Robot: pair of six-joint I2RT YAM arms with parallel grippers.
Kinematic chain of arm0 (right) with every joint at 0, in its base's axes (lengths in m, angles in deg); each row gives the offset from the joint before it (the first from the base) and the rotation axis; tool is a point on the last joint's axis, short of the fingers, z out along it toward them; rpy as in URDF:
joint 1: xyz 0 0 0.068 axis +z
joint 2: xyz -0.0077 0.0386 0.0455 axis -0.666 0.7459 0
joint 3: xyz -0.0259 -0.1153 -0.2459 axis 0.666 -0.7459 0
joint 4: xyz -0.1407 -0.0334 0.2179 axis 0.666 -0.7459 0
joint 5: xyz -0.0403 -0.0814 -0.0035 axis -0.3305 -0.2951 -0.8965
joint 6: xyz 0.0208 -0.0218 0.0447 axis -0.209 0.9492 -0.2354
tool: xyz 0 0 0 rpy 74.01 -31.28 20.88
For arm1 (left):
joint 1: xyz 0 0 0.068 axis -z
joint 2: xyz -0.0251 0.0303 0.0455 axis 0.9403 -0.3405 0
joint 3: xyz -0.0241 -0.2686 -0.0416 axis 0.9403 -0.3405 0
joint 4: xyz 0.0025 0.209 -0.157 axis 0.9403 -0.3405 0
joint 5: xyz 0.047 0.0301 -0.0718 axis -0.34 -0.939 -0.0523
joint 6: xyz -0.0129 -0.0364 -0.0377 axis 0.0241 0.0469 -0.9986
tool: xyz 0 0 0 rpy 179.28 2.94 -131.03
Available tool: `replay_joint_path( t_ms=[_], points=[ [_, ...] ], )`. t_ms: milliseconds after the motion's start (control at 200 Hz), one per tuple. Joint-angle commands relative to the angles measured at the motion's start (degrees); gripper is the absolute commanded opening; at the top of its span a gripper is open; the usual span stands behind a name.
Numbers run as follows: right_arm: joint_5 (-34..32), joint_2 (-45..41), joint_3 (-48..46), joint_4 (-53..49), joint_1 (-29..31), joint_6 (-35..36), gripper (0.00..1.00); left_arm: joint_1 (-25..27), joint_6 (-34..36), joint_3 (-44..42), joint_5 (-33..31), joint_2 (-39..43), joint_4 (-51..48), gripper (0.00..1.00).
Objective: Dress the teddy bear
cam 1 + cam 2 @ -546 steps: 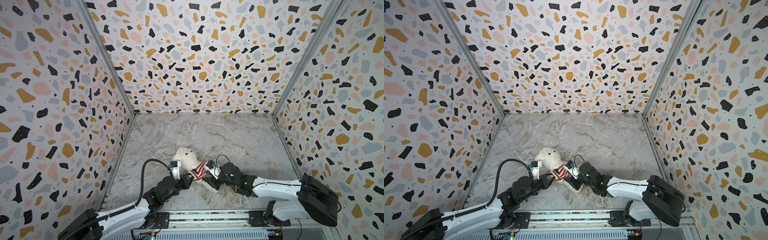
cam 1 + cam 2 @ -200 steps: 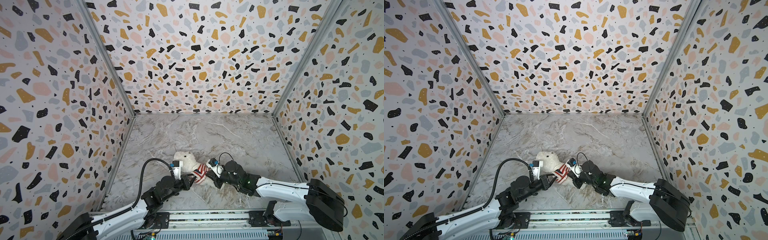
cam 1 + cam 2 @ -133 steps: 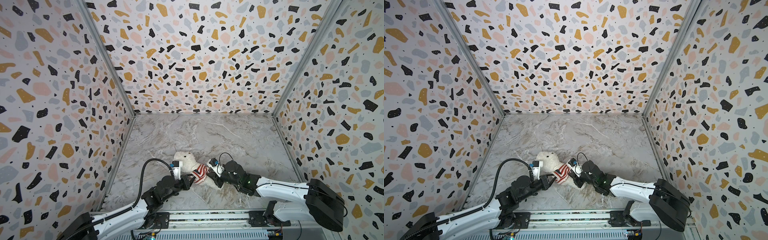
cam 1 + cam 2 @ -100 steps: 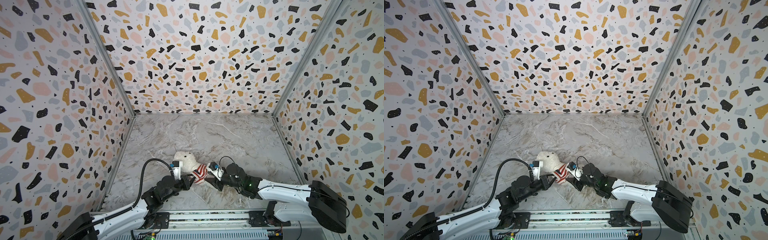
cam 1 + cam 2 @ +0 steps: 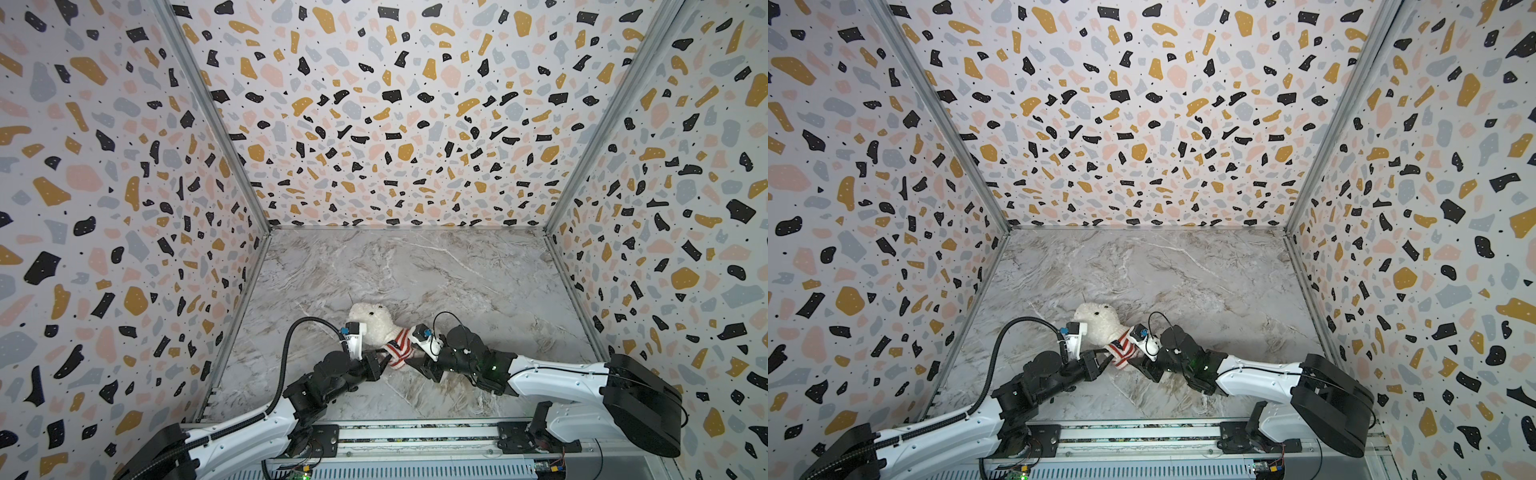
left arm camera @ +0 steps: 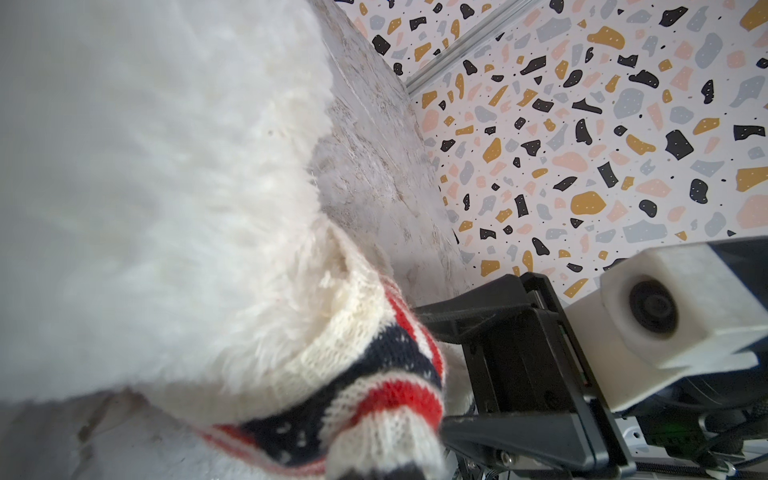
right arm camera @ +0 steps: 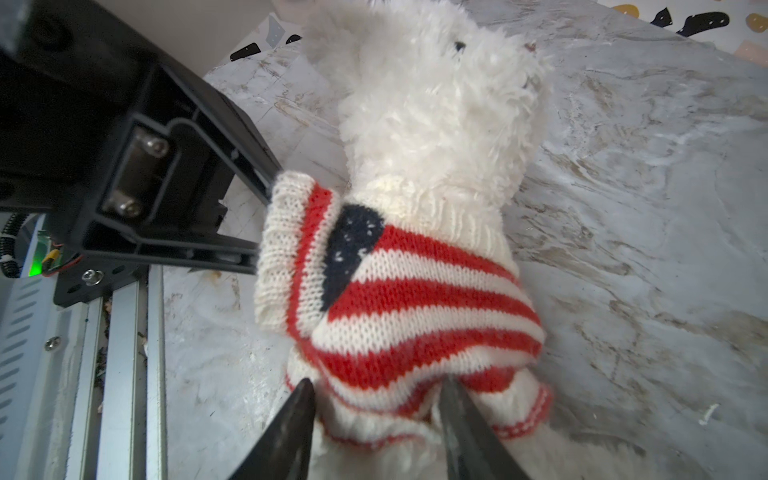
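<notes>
1. The teddy bear (image 5: 376, 324) lies on the marble surface (image 5: 457, 282) near the front edge, between the two arms, with its head toward the back.
2. A red, white and navy sweater (image 5: 398, 351) sits around its body, below the head.
3. The left claw (image 5: 384, 360) is clenched on the sweater's sleeve.
4. The right claw (image 7: 376, 384) is released, and its jaws stand apart on both sides of the sweater's lower hem.

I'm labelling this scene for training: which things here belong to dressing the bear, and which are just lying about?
In the job: teddy bear, striped sweater on it, left gripper pinching a sleeve, right gripper open at the hem.
Lying about: nothing loose; only marble table and speckled walls.
</notes>
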Motion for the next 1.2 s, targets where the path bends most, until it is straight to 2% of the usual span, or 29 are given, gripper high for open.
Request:
replay_joint_path(
  t_ms=[0,80,225,330,651,856,1036,1196],
  points=[
    [-1.0,-0.6,2.0,1.3,0.2,-1.0,0.46,-0.1,1.5,0.5,1.8,-0.3,3.9,0.0],
    [-0.9,-0.4,2.3,1.3,0.2,-1.0,0.37,-0.1,1.5,0.7,2.3,-0.8,4.3,0.0],
    [-2.9,-0.2,2.7,-0.7,0.1,-0.8,0.09,-0.1,1.2,1.1,2.9,-0.9,4.5,0.0],
    [-4.6,-0.8,2.4,-3.2,-0.7,-0.3,0.0,-0.2,0.2,1.1,2.9,-0.3,5.4,0.0],
    [-8.3,-8.8,-1.0,-8.1,-5.9,-0.6,0.0,-0.3,0.3,2.1,1.9,3.5,-0.4,0.0],
    [-10.2,-8.8,-1.1,-9.2,-6.4,-1.6,0.0,-0.4,0.5,2.1,1.7,4.2,-1.6,0.0],
    [-5.9,-7.5,-1.3,-7.2,-5.6,-0.7,0.09,-0.4,0.3,1.6,1.8,3.4,-0.3,0.0],
    [-5.4,-5.5,-0.4,-6.7,-3.2,0.4,0.1,-0.5,-0.6,0.2,1.9,1.9,2.7,0.0]
  ],
)
